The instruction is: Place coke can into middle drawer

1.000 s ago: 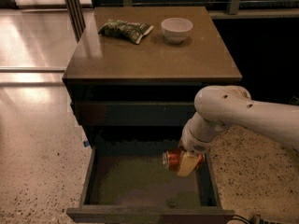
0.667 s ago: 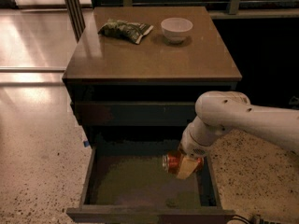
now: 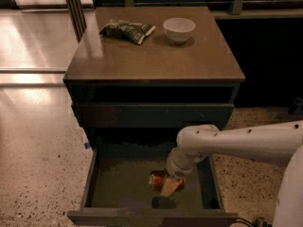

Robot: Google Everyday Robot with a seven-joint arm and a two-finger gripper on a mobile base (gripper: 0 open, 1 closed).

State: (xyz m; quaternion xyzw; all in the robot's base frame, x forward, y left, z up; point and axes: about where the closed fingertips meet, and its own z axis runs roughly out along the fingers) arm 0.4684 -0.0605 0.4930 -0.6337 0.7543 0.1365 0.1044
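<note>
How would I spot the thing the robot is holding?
Find the dark cabinet, then its pulled-out middle drawer. Inside, toward the right, the gripper clasps the coke can: small and red, unlike the green snack bag and white bowl up top.

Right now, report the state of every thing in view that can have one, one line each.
coke can: on its side, gripped, just above the drawer floor
hand: down inside the middle drawer, shut on the coke can
middle drawer: pulled open
upper drawer: shut
white bowl: upright on the cabinet top
green snack bag: lying flat on the cabinet top
</note>
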